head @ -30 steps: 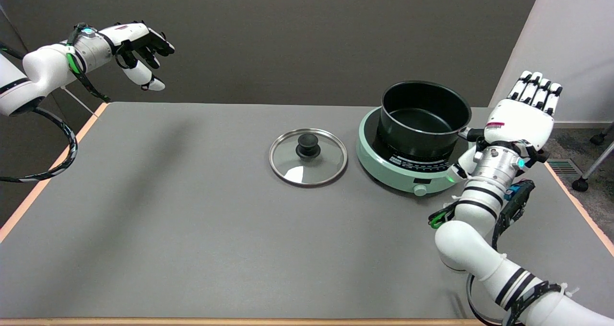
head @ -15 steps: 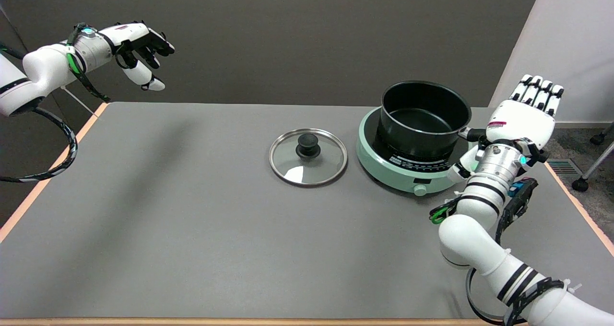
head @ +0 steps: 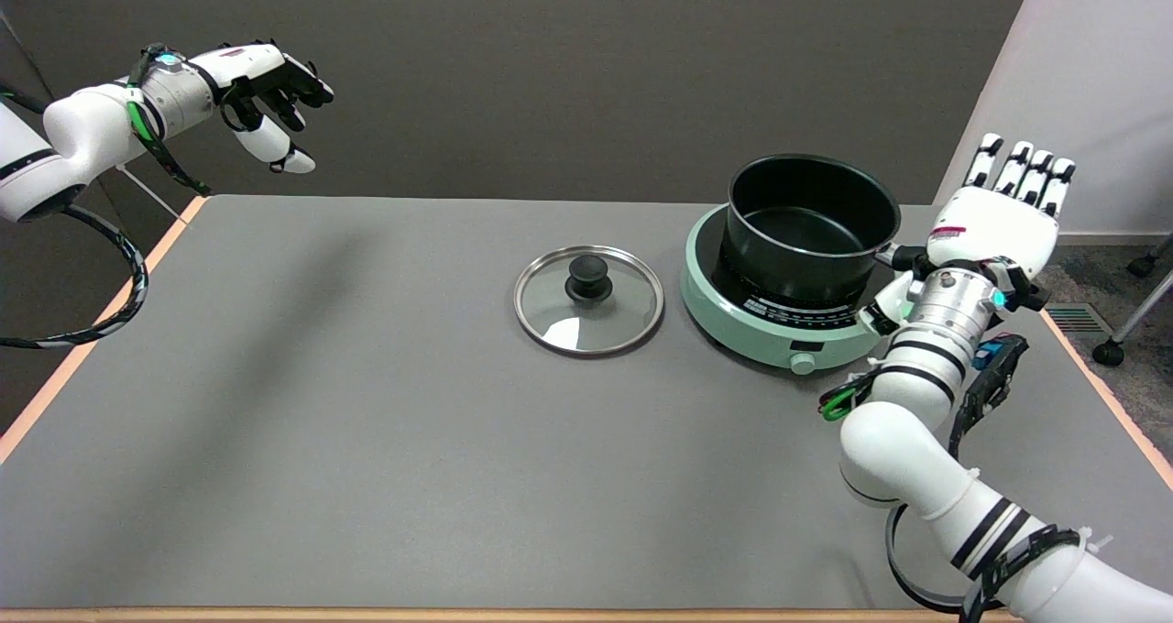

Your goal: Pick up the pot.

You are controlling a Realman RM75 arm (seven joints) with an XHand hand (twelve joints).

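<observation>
The pot [head: 812, 224] is set on a green cooker [head: 779, 316] on the counter [head: 367, 421]. The right robot hand [head: 994, 229] is held empty, fingers spread, beside the pot's handle.

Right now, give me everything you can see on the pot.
The pot is black, round and straight-walled, with a dark, seemingly non-stick inside. It is uncovered, looks empty, and stands upright on the mint-green cooker at the table's far right. A short dark handle stub sticks out toward the right hand, whose fingers are spread and pointing up; the hand sits right over the handle, but a grip cannot be confirmed. Its glass lid lies apart to the left.
</observation>
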